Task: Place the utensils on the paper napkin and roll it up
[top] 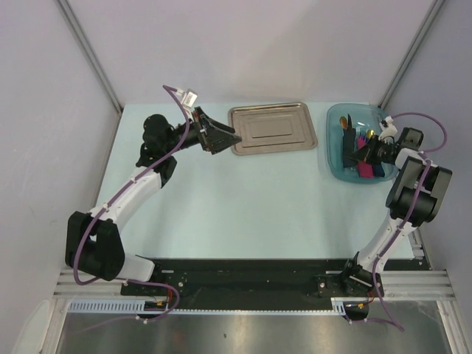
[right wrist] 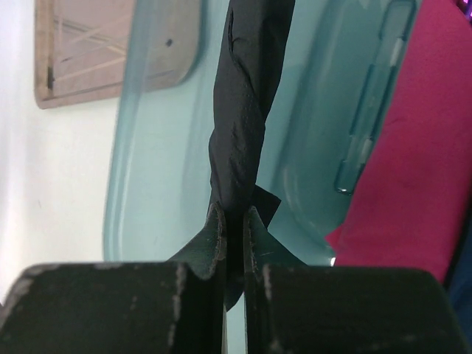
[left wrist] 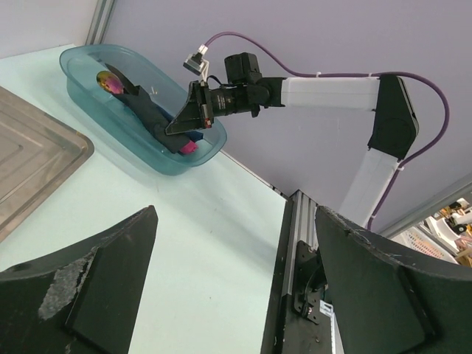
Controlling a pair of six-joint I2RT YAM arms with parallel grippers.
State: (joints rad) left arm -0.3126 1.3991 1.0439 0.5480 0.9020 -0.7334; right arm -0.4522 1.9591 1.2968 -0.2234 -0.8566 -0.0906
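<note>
**Right pincer clamped on the black napkin, down in the tub**

Right pincer (right wrist: pixel 234 221) has its fingers shut tight on the black napkin (right wrist: pixel 247 110). The napkin isn't a flat sheet: it's twisted into a tight roll, sticking out from the jaws over the floor of the blue tub (right wrist: pixel 147 184) at the bench's far right corner. Pink roll (right wrist: pixel 413 147) sits just beside it in the same tub, with the dark blue roll (top: pixel 377 169) at the tub's near side. Shiny utensil end (left wrist: pixel 110 81) shows past the far tip of the black roll. Can't tell if it's wrapped in or lying loose, and can't pick out a second piece.

Left pincer (left wrist: pixel 236 221) is wide open with nothing in it, hovering just off the left edge of the steel tray (top: pixel 273 129) at the far edge, mid-bench.

My read on progress: rolling looks done and the roll is being parked with the other two. What's left is to let go and confirm both pieces are inside, which isn't visible from here.

Bench (top: pixel 243 206) is pale teal and smooth. Plain grey-lilac wall panels (top: pixel 243 44) stand around it. Black rail (top: pixel 251 276) runs along the near edge and carries both arm bases.
</note>
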